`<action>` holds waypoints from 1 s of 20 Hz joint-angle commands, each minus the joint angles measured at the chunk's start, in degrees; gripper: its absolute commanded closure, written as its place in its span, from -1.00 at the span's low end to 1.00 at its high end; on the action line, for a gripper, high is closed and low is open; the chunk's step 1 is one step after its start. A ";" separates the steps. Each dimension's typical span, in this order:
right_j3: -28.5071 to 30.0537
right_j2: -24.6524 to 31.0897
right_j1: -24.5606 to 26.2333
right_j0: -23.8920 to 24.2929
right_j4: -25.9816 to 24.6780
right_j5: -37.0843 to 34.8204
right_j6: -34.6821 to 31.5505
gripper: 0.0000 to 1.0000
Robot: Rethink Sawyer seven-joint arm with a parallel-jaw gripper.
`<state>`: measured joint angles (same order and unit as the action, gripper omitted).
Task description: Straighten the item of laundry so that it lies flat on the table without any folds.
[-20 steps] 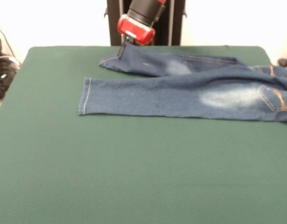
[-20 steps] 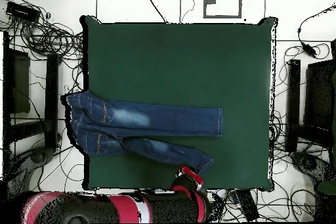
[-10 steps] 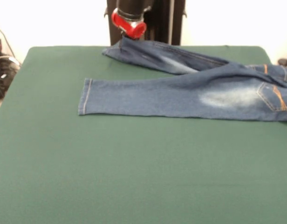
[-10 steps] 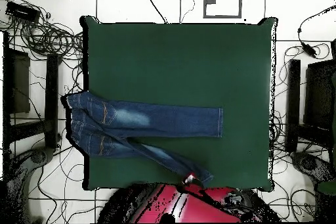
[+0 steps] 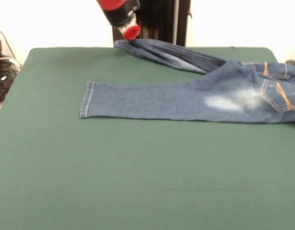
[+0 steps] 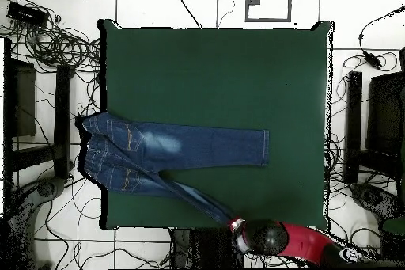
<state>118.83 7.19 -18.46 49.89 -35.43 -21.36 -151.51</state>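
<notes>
At the far edge of the table (image 5: pixel 51 167), close to the pedestal, the gripper (image 5: pixel 130 32) hovered right at the cuff of one leg of the jeans (image 5: pixel 186 98). Its fingers were closed on the denim. The jeans lay across the far half of the table in the front view, with the waistband at or just over the right edge. The near leg stretched flat towards the left, and its hem lay square. The far leg ran to the table's far edge, narrow and twisted, and looked partly lifted.

The step in hand seemed to be spreading that far leg. To do it well, the cuff should probably be carried back over the cloth instead of beyond the edge. It should be kept low and taut so the twist unrolls, then laid down well apart from the near leg. A pull too strong might drag the whole garment and rumple the flat leg.
</notes>
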 commanded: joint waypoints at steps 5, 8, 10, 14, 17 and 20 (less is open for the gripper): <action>-13.48 14.77 9.18 -0.97 -3.91 -18.35 27.64 1.00; -16.54 15.34 9.53 -1.94 -2.49 -19.76 28.27 1.00; -19.11 15.53 10.13 -2.71 -1.29 -20.80 28.15 1.00; -22.43 15.59 9.28 -3.94 -0.48 -21.82 26.59 1.00; -23.91 15.50 8.60 -4.45 -0.37 -23.19 26.01 1.00; -25.35 15.42 8.34 -5.00 -0.27 -25.26 25.77 1.00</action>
<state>108.93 14.89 -8.84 48.24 -38.00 -42.03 -136.91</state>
